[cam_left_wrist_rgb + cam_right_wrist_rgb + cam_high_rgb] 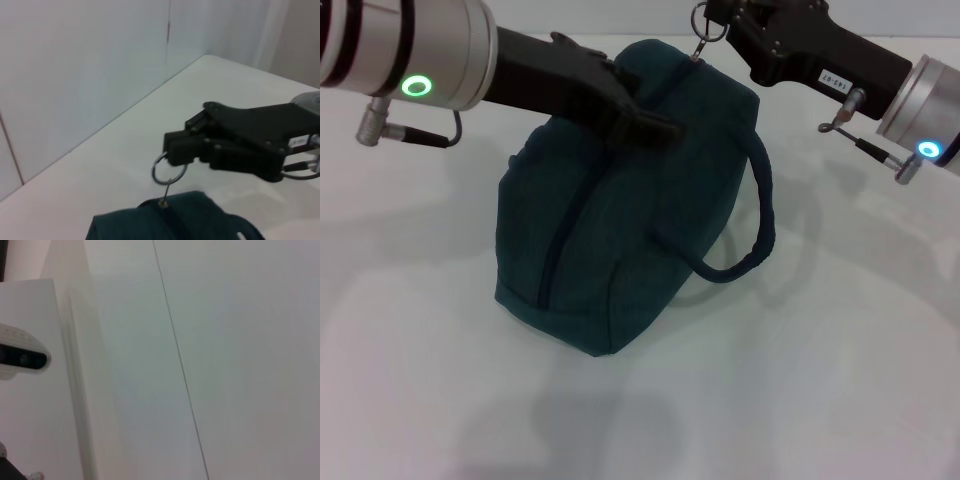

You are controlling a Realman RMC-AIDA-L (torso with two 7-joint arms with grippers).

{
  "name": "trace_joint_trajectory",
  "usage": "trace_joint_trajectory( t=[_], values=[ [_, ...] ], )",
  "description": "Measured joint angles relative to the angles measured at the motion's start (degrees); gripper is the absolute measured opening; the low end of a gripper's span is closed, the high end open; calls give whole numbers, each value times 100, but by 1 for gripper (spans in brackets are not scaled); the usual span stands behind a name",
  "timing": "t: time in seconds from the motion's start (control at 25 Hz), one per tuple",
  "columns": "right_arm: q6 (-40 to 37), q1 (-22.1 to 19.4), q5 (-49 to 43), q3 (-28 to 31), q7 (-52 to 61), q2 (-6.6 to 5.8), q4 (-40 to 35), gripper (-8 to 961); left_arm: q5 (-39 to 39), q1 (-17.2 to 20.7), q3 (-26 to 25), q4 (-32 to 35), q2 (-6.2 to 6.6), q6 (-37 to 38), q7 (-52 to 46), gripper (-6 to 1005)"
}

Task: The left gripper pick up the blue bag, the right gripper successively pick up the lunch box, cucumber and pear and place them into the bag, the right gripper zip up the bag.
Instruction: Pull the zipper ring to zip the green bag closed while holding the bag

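Two end effectors meet at the blue bag (pixel 620 240), which stands on the white bench (pixel 820 400) with its zip run shut along the top and down the near end. The left end effector (pixel 645 122) reaches in across the bag's top, its black fingers over the fabric near the upper ridge; whether they pinch anything there I cannot tell. The right end effector (pixel 172 150) sits just above the bag's far top corner, its fingers closed on the ring zip pull (pixel 169 170), which hangs from a short link fixed to the slider at the zip's end. One loop handle (pixel 755 225) droops down the bag's side nearest the right arm and curls back to the bag. The lunch box, cucumber and pear do not show outside the bag. The right wrist view shows pale wall panels and a white-and-black device at the left edge.
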Motion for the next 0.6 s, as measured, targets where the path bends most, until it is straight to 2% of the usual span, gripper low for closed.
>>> trace_joint_trajectory(
  t=[0.12, 0.36, 0.6],
  values=[
    [-4, -3, -1, 0, 1, 0, 0, 13, 16, 60, -9, -76, 1, -54, 41, 765],
    [-5, -18, 0, 0, 2, 0, 4, 13, -11, 442, 319, 137, 6, -510, 576, 544],
    [-5, -23, 1, 2, 2, 0, 7, 13, 23, 445, 373, 128, 14, -535, 583, 324]
  ],
)
